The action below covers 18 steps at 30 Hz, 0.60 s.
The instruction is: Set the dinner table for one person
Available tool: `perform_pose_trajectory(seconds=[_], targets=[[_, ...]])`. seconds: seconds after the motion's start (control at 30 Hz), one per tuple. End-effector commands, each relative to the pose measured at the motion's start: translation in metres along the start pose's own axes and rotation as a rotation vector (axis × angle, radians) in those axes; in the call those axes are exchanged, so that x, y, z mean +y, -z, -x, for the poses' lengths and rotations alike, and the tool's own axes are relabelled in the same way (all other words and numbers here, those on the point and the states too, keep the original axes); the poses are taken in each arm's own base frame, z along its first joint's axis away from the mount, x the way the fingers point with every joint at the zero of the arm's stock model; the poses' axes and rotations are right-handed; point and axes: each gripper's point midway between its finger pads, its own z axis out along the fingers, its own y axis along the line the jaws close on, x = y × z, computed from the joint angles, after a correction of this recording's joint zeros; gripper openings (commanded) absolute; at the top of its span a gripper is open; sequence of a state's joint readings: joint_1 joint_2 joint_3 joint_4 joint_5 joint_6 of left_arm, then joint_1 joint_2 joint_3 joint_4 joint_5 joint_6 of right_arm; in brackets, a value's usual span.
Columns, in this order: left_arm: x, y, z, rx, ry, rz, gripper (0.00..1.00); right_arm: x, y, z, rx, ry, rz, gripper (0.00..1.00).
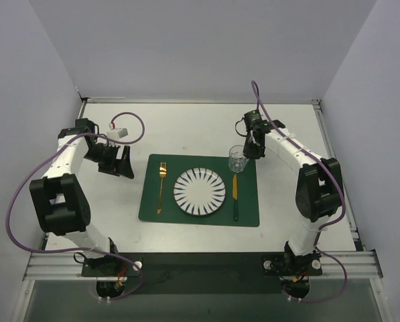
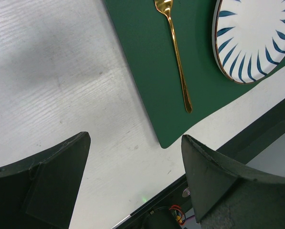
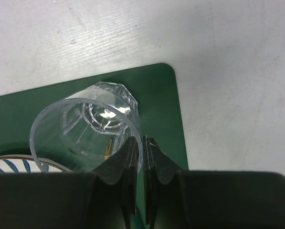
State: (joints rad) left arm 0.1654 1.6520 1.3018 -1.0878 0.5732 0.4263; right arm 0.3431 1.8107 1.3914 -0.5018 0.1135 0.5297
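Right wrist: right tool (image 3: pixel 138 143) pinches glass (image 3: pixel 87 129) rim.

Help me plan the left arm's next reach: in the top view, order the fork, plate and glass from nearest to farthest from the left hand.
1. Fork, on the left of the placemat, nearest the left hand.
2. Plate, at the placemat's centre.
3. Glass, at its far right corner, pinched by the right hand.

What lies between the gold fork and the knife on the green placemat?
The blue-striped white plate lies between the fork and the knife; the top external view shows it.
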Motion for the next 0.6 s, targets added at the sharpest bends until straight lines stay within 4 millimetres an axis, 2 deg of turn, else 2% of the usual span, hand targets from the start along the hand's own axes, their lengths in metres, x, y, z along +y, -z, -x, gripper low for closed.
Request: perform_pose_trajectory(seconds=[0.0,0.1,0.13,0.17,0.23,0.33,0.43,0.53,0.57], targets=[[-0.002,0.004,0.010,-0.049,-0.033,-0.007,0.88,-0.007,0.015,-0.016,0.042,0.020,-0.016,0.00],[-0.002,0.003,0.009,-0.047,-0.033,-0.009,0.88,-0.005,0.011,-0.017,0.052,0.023,-0.014,0.00],[-0.002,0.003,0.009,-0.047,-0.034,-0.009,0.88,-0.004,0.012,-0.017,0.053,0.022,-0.010,0.06],[-0.002,0.003,0.009,-0.046,-0.033,-0.009,0.88,-0.003,0.012,-0.017,0.057,0.023,-0.008,0.20],[-0.002,0.004,0.009,-0.047,-0.034,-0.009,0.88,-0.001,0.013,-0.014,0.050,0.016,-0.003,0.35],[-0.002,0.005,0.010,-0.049,-0.036,-0.007,0.88,-0.001,0.020,-0.006,0.020,0.008,0.002,0.46],[-0.003,0.006,0.011,-0.051,-0.037,-0.008,0.88,0.001,0.034,0.006,-0.023,-0.004,0.019,0.52],[-0.003,0.008,0.012,-0.054,-0.038,-0.005,0.88,0.000,0.055,0.020,-0.089,-0.022,0.039,0.61],[-0.004,0.009,0.013,-0.057,-0.038,-0.006,0.88,-0.001,0.068,0.025,-0.122,-0.031,0.053,0.62]])
